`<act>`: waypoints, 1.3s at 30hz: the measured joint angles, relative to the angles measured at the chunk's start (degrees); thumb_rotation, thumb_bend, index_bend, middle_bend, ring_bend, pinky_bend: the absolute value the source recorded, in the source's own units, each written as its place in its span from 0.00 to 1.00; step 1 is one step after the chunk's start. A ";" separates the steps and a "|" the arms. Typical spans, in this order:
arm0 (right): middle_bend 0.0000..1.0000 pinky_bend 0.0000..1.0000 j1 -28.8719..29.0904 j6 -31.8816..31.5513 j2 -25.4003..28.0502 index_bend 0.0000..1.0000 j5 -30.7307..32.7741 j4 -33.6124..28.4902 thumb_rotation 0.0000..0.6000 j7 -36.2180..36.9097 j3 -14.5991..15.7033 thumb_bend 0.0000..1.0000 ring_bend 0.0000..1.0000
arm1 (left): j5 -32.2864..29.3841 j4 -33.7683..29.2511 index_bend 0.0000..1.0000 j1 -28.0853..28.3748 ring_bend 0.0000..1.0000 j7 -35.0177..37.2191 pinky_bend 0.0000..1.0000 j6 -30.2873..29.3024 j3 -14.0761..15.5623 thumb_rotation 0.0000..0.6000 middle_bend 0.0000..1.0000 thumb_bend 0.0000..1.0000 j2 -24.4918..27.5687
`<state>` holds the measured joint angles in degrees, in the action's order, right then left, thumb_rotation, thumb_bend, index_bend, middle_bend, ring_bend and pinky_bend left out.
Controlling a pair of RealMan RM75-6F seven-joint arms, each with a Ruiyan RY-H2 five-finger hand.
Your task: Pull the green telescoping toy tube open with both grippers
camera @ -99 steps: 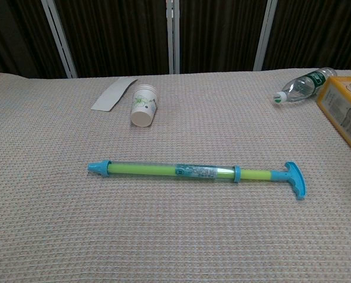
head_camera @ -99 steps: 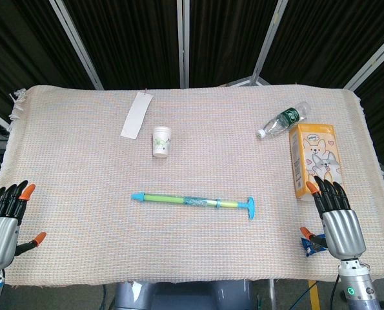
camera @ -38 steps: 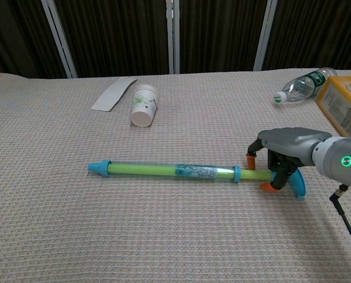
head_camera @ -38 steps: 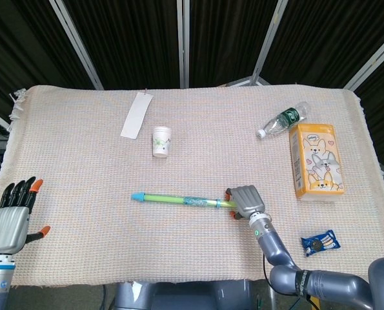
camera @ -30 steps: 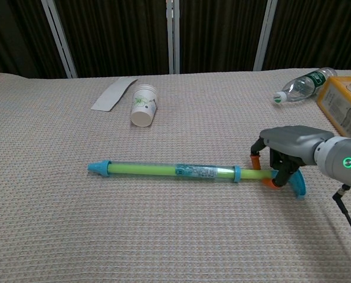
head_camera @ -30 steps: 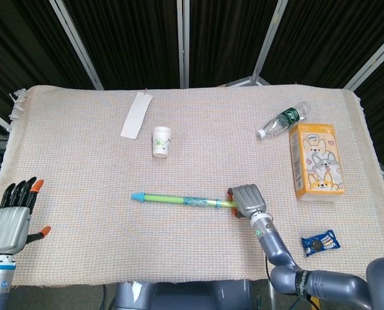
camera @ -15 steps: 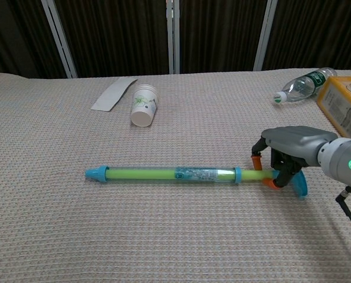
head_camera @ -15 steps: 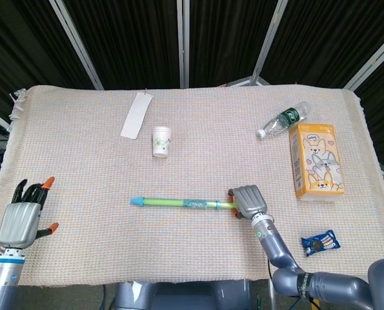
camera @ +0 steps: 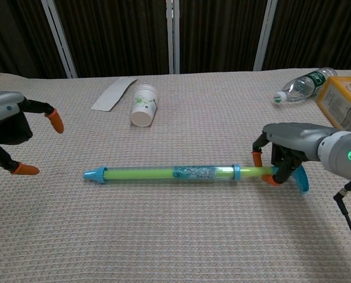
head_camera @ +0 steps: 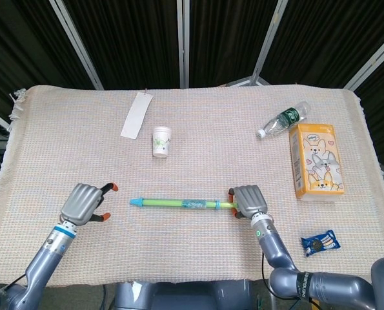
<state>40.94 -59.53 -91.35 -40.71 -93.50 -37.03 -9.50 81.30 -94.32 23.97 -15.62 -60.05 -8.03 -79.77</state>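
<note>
The green telescoping tube (head_camera: 179,203) (camera: 169,173) lies across the cloth's front middle, blue cap pointing left, blue T-handle (camera: 301,179) at its right end. My right hand (head_camera: 248,200) (camera: 287,150) grips the thin green rod beside that handle, orange fingertips pinching it from both sides. My left hand (head_camera: 83,203) (camera: 10,132) hovers left of the blue cap (camera: 94,174), a short gap away, thumb and fingers spread apart and holding nothing.
A white paper cup (head_camera: 161,141) lies on its side behind the tube, with a paper strip (head_camera: 136,115) further back. A plastic bottle (head_camera: 284,119), an orange carton (head_camera: 315,159) and a blue snack packet (head_camera: 321,243) sit on the right.
My left hand has swung in from the table's left edge to just left of the tube's cap. The tube has turned slightly, its left end nearer the front. The right hand keeps its grip.
</note>
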 measured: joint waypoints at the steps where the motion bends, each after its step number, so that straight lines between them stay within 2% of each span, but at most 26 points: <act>1: 1.00 1.00 0.12 -0.05 0.05 0.66 0.41 -0.14 1.00 -0.14 -0.09 0.45 1.00 | -0.53 0.42 0.39 1.08 0.90 0.50 1.00 1.61 -0.27 1.00 0.97 0.00 -0.56; 6: 1.00 1.00 0.65 -0.13 0.18 0.66 2.25 -0.56 1.00 -0.44 -0.51 0.45 1.00 | -4.28 3.88 0.39 6.56 0.90 2.06 1.00 8.08 -1.81 1.00 0.97 0.00 -5.41; 18: 1.00 1.00 1.82 1.15 0.78 0.66 7.00 -0.97 1.00 1.04 -1.76 0.46 1.00 | -9.67 12.52 0.40 12.95 0.90 0.77 1.00 11.78 -3.74 1.00 0.97 0.00 -15.22; 25: 1.00 1.00 2.02 0.98 0.80 0.66 6.72 -0.94 1.00 1.82 -1.34 0.47 1.00 | -12.05 15.49 0.40 14.49 0.90 0.42 1.00 12.43 -3.81 1.00 0.97 0.01 -17.69; 32: 1.00 1.00 2.17 0.58 1.19 0.66 6.41 -1.07 1.00 2.23 -0.96 0.49 1.00 | -14.51 16.72 0.40 15.48 0.90 0.30 1.00 13.06 -3.68 1.00 0.97 0.11 -18.90; 39: 1.00 1.00 2.40 0.64 1.34 0.66 6.38 -0.94 1.00 2.71 -0.70 0.49 1.00 | -16.36 17.83 0.41 16.28 0.90 -0.02 1.00 13.15 -3.59 1.00 0.97 0.13 -19.83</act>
<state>43.34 -58.89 -90.01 -34.33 -94.44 -34.32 -10.20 64.94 -76.49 40.25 -15.63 -46.89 -11.61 -99.59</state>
